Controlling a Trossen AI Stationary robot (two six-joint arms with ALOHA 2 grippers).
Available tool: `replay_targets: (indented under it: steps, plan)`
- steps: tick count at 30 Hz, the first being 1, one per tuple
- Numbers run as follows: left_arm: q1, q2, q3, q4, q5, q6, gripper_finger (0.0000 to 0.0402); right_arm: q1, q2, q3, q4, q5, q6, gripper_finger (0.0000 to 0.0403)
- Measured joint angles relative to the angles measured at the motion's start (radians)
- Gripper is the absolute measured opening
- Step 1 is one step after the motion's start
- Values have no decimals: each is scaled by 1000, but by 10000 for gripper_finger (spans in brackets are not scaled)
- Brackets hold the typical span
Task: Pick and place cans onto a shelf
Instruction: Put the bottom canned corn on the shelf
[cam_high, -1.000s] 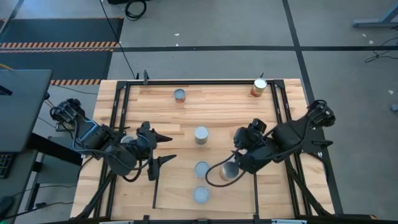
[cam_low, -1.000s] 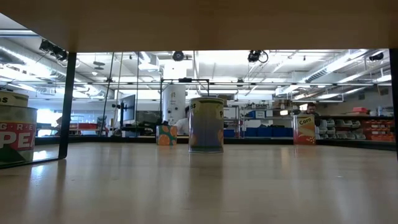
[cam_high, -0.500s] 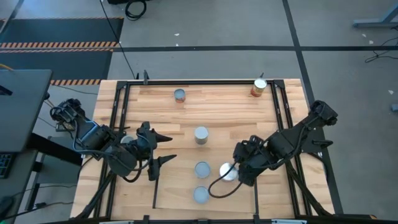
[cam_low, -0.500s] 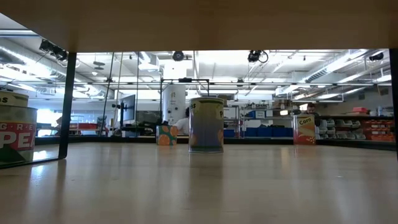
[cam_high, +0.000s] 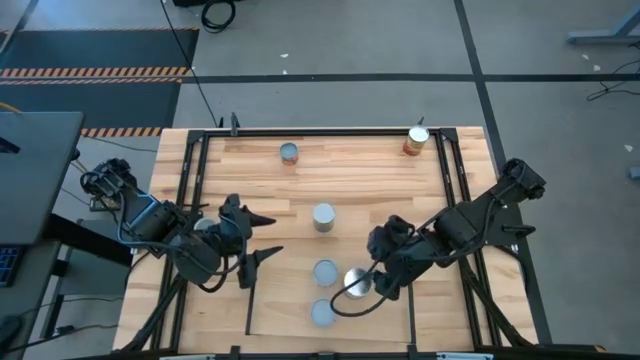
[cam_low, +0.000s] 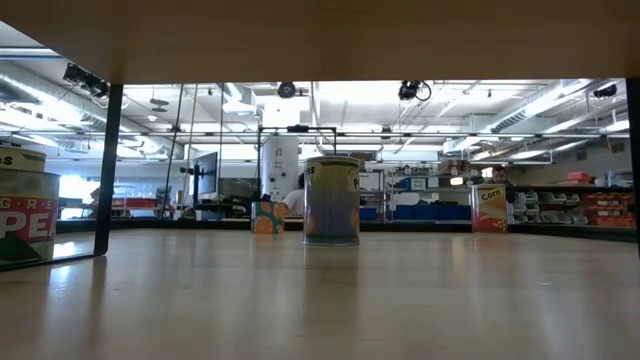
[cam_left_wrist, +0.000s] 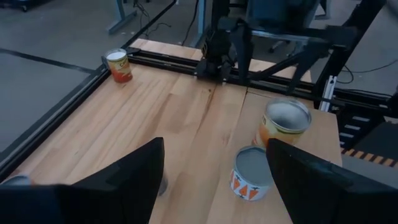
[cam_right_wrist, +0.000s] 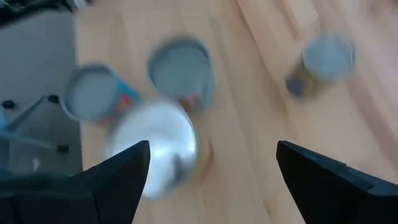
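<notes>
Shelf first: the flat pale wood shelf panel (cam_high: 285, 300), edged by two thin black bars, lies at the near middle of the planked wooden table (cam_high: 360, 180). At its near end you have a dull grey round-topped can (cam_high: 322, 313) standing upright. Just beyond it stands a second grey can (cam_high: 326, 271), and close to the right of that one is a bright, shiny-topped can (cam_high: 357, 281).

Your right gripper (cam_high: 375, 285) is high over the right side of the shelf, reaching in from the right toward that shiny can. Its two dark fingers (cam_right_wrist: 118, 171) are spread wide. In the right wrist view the shiny can sits well below them, mostly beyond the left finger's tip. That view is blurred, but neither finger touches the can.

Your left gripper (cam_high: 268, 238) waits over the left part of the table, to the left of the shelf's left bar, with its fingers (cam_high: 262, 258) also spread apart and nothing between them.

Farther back, a pale grey can (cam_high: 323, 217) stands alone near the middle of the table, well apart from both grippers. At the far edge there is a small grey-topped can (cam_high: 289, 152) left of centre. A can with an orange-brown side (cam_high: 416, 140) stands in the far right corner, next to the black frame rail (cam_high: 330, 131).
</notes>
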Motion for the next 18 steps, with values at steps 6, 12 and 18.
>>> replay_targets:
  steps: [6,12,18]
  plan:
    - [1,0,0,-5,-10,-5,286,-9,77,0,46,4,-160,357]
    - [1,0,0,-5,-11,-7,286,-14,87,4,37,3,-182,357]
    - [1,-1,0,-5,-18,-22,286,-21,65,2,-13,6,-186,357]
